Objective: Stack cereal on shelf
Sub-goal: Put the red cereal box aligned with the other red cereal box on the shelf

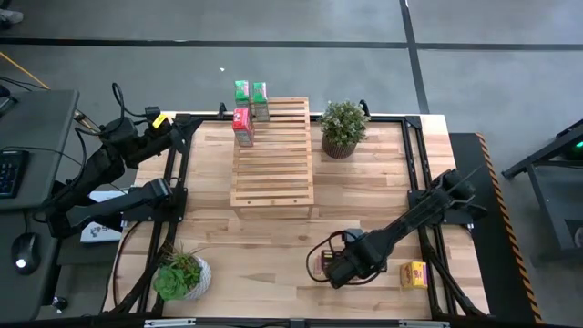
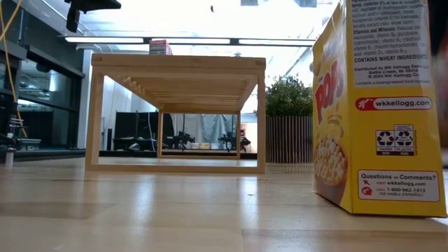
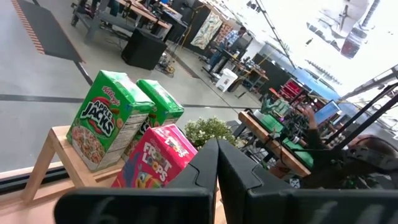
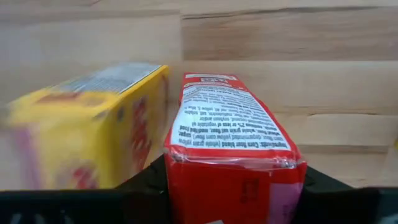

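Currently the right claw [image 1: 339, 270] holds a red cereal box [image 4: 233, 140], jaws clamped; next: carry toward shelf [image 1: 273, 173].

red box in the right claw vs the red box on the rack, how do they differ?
The red cardboard cereal box near the table's front sits between the right claw fingers, beside a yellow cardboard box. The red Froot Loops box stands upright on the light-wood slatted rack, beside two green boxes, ungripped. Both are small red printed cartons.
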`<state>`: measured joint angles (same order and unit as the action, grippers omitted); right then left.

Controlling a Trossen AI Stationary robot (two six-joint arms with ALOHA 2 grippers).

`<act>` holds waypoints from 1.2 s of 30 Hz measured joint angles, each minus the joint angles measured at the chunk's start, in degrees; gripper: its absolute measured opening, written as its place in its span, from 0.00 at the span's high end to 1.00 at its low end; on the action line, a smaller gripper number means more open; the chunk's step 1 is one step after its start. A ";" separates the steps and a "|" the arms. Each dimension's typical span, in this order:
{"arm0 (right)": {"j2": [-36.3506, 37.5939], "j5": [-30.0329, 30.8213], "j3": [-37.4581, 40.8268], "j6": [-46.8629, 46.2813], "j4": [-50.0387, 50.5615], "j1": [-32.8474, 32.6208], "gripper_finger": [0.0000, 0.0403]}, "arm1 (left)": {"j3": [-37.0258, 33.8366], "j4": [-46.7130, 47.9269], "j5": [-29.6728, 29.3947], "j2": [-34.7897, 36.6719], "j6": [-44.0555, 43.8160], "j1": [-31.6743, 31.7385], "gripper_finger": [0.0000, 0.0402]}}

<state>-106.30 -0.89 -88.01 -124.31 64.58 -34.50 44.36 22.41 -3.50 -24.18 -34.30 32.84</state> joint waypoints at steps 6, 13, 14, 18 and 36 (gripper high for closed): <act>11.10 2.71 0.00 8.35 0.22 0.35 0.62 | 0.00 0.00 -0.06 0.00 0.00 0.00 1.00; 26.46 28.01 -0.15 25.22 -14.81 1.85 0.62 | 0.00 0.00 -0.12 0.00 -0.02 0.00 1.00; 27.73 31.07 -0.18 29.52 -18.34 2.59 0.61 | 0.00 0.00 -0.14 0.00 -0.02 0.00 1.00; 29.34 33.75 -0.22 46.04 -29.61 9.58 0.61 | 0.00 -0.02 -0.21 0.00 -0.18 0.00 1.00; 4.46 6.44 -31.46 77.92 -12.27 39.03 0.61 | 0.00 -0.65 -0.18 -0.02 -3.89 0.00 1.00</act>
<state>-101.84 5.54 -119.46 -46.39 52.31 4.52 44.36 21.77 -3.68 -24.21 -38.19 32.84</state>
